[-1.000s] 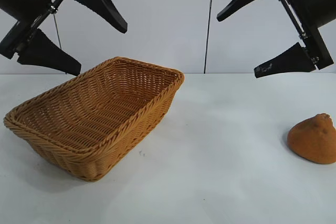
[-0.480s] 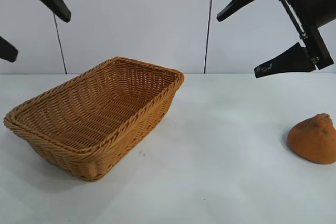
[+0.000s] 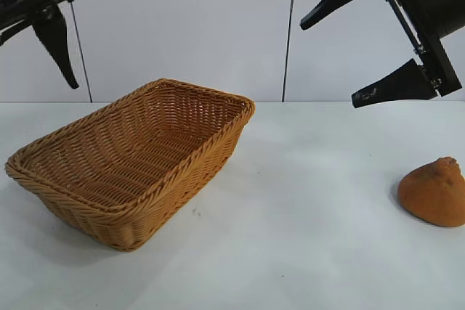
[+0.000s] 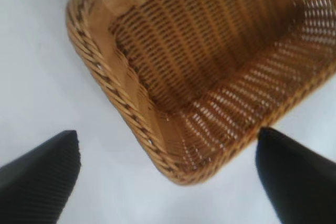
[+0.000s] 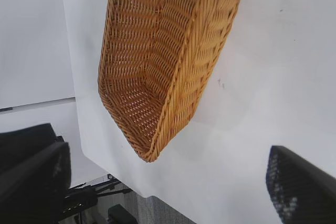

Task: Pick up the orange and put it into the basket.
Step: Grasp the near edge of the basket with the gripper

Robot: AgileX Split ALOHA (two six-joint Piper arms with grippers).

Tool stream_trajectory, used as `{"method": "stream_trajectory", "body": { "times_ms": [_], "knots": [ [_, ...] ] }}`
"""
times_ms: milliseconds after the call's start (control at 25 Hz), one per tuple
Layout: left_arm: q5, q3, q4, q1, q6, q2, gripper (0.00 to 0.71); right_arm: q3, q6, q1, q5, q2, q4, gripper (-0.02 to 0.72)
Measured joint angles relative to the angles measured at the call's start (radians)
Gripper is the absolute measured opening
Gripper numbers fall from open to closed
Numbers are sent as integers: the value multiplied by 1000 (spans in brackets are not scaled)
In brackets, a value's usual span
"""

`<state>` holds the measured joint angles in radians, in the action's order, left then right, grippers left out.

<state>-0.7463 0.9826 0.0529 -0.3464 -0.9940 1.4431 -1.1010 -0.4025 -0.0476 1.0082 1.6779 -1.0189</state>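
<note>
orange (image 3: 434, 192) cut by exterior edge, left gripper (image 3: 36, 30) partly cropped

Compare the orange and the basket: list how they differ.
The orange is a small, solid, lumpy fruit with a pointed top; the basket is far larger, rectangular, woven and hollow. The orange sits at the table's right edge of the exterior view, the basket at the left. Both rest on the white table, untouched.

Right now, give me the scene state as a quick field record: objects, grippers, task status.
orange: on the table, far right in the exterior view, untouched
basket: on the table at left, nothing in it
left gripper: open, raised at upper left over the basket's near corner, holding nothing
right gripper: open, raised at upper right, left of and above the orange, holding nothing
task status: orange not yet picked up
</note>
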Motion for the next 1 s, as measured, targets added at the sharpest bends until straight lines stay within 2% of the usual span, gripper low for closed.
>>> {"method": "stream_trajectory", "body": {
  "times_ms": [320, 560, 840, 1000],
  "knots": [
    [85, -62, 14, 1, -84, 35, 644, 0, 0, 0, 0, 0, 1, 694],
    [118, -62, 46, 1, -78, 160, 644, 0, 0, 0, 0, 0, 12, 694],
    [263, -63, 58, 1, -97, 351, 644, 0, 0, 0, -2, 0, 24, 694],
    [269, -63, 114, 1, -104, 402, 626, 0, 0, 0, -3, 0, 43, 694]
  ]
}}
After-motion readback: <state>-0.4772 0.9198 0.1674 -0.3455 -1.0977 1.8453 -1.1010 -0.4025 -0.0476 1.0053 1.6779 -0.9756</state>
